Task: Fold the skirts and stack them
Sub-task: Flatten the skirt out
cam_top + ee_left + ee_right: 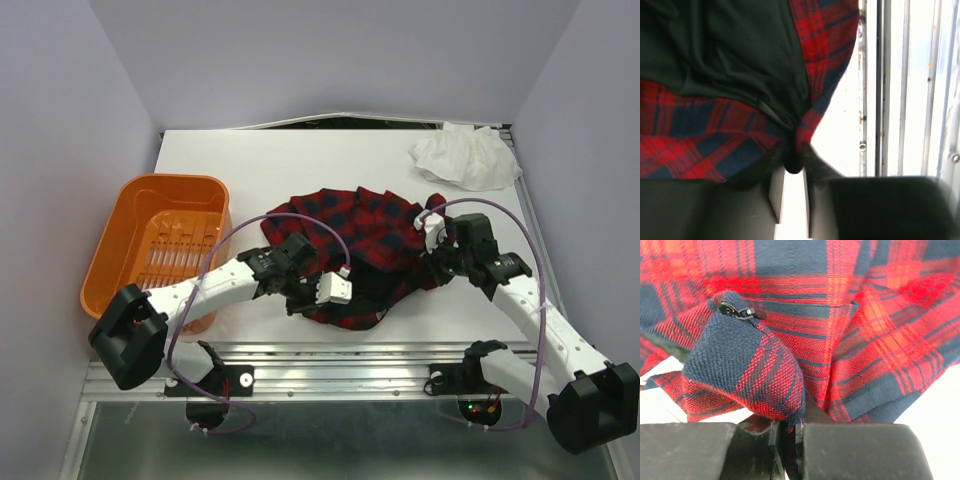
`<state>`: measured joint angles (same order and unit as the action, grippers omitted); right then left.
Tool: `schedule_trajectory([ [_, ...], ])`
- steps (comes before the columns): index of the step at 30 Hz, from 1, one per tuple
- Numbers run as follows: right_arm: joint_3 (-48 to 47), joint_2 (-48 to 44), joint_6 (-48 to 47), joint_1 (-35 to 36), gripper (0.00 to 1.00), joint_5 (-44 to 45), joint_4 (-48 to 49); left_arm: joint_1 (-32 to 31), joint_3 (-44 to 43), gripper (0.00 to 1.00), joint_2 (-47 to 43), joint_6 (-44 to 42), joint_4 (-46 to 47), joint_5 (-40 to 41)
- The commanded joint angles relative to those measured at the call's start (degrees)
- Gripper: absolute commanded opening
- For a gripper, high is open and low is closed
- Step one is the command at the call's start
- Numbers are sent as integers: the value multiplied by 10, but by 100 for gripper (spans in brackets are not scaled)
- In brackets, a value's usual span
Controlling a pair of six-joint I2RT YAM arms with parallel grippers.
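A red and navy plaid skirt [355, 235] with a black lining lies crumpled in the middle of the white table. My left gripper [305, 300] is shut on its near edge; in the left wrist view the cloth [805, 125] and black lining [730, 45] bunch between the fingers. My right gripper [440, 262] is shut on the skirt's right side; in the right wrist view a fold of plaid cloth [745, 370] with a small black clasp [737, 311] is pinched between the pads.
An orange basket [120, 225] sits at the left of the table. A crumpled white cloth [465, 155] lies at the far right corner. A metal rail [350, 365] runs along the near table edge, also in the left wrist view [905, 85].
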<state>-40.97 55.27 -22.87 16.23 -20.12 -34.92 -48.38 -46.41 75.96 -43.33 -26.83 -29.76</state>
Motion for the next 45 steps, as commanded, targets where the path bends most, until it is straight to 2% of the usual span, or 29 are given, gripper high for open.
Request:
schedule_trajectory([
  [1, -7, 3, 50, -14, 1, 55, 51, 29, -16, 7, -12, 23, 6, 1],
  [2, -10, 5, 55, -20, 1, 61, 52, 48, -30, 0, -13, 20, -3, -9],
  [4, -12, 17, 70, -25, 1, 85, 54, 101, -50, 0, -14, 15, -13, -19],
  [5, -15, 23, 72, -31, 1, 93, 53, 169, -62, 0, -9, 9, -28, -29],
  [9, -21, 55, 70, -42, 1, 102, 51, 304, -156, 0, 44, -32, -69, -35],
  [11, -23, 70, 71, -42, 1, 99, 51, 323, -180, 0, 79, -43, -90, -43],
  [15, -28, 65, 60, -42, 3, 96, 48, 321, -177, 0, 91, -47, -82, -57],
  [16, -25, 59, 44, -42, 20, 92, 42, 321, -177, 0, 91, -48, -82, -58],
  [17, -24, 52, 33, -42, 31, 90, 38, 320, -177, 0, 93, -60, -87, -62],
  [18, -24, 35, 22, -42, 54, 82, 28, 319, -177, 0, 93, -67, -89, -62],
  [19, -21, 26, -4, -42, 65, 76, 22, 319, -176, 0, 91, -75, -92, -63],
  [20, -20, 17, -16, -42, 71, 74, 17, 318, -174, 0, 89, -84, -95, -57],
  [22, -23, 0, -55, -42, 77, 73, -3, 312, -168, 0, 83, -104, -95, -43],
  [27, -52, -1, -130, -42, 82, 68, -34, 308, -163, 0, 74, -131, -96, -16],
  [30, -84, 15, -186, -42, 89, -18, -70, 304, -165, 0, 77, -126, -96, -20],
  [34, -114, 52, -227, -42, 93, -77, -75, 296, -168, 0, 79, -118, -91, -21],
  [39, -159, 126, -286, -42, 88, -131, -101, 289, -170, 0, 78, -112, -89, -19],
  [42, -190, 159, -313, -35, 80, -160, -142, 286, -173, 0, 77, -105, -87, -20],
  [45, -193, 170, -320, -20, 80, -163, -160, 285, -170, 0, 74, -100, -82, -22],
])
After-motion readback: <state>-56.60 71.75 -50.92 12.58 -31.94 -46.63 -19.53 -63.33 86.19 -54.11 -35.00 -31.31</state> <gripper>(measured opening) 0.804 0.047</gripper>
